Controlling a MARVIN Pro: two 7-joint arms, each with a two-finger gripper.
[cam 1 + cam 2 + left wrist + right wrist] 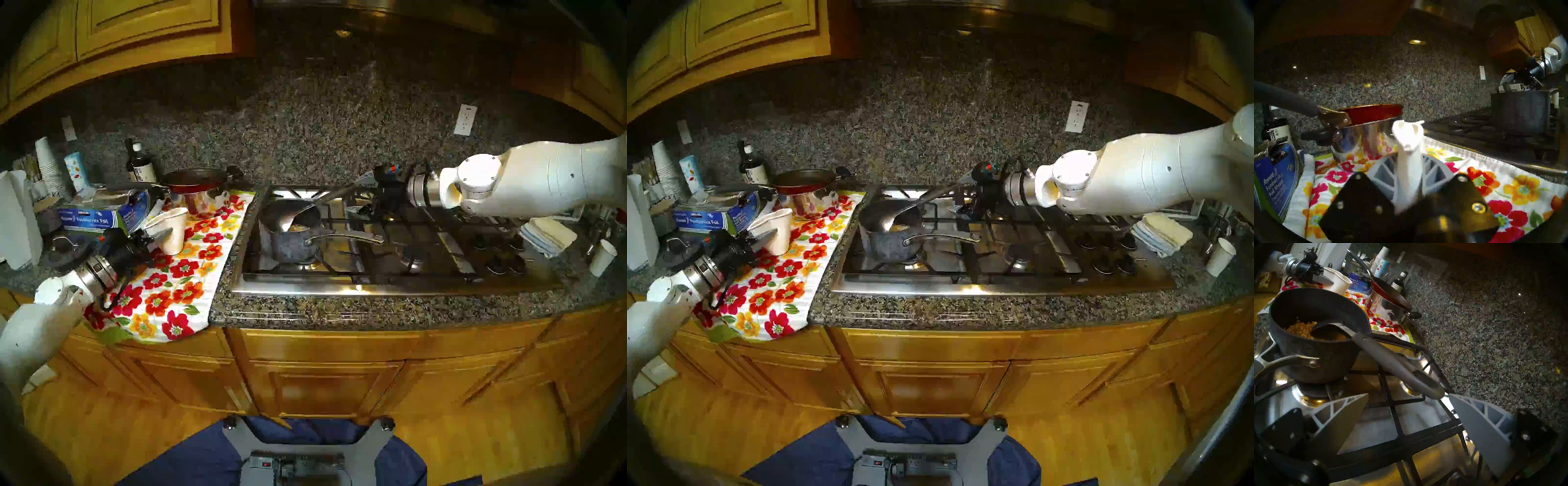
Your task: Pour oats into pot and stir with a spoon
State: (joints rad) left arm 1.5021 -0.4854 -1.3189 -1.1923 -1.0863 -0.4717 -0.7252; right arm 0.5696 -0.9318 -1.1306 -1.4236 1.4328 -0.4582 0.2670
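The dark grey pot (291, 246) (1318, 351) stands on the stove's left burner, its silver handle pointing right. Pale oats (1303, 327) lie in its bottom. The spoon (334, 196) (1390, 361) leans on the pot's rim, bowl down in the oats, handle reaching back right. My right gripper (368, 190) (1408, 394) is open just behind the handle's end and does not touch it. On the floral towel, my left gripper (161, 235) (1408, 156) is shut on a white paper cup (173, 217) (1407, 135), which is squashed between the fingers.
A steel pot topped by a red pan (196, 190) stands behind the cup. A blue foil box (98, 217), a dark bottle (139, 163) and stacked cups crowd the left counter. Folded cloths (549, 234) and another white cup (602, 258) sit right of the stove grates (407, 244).
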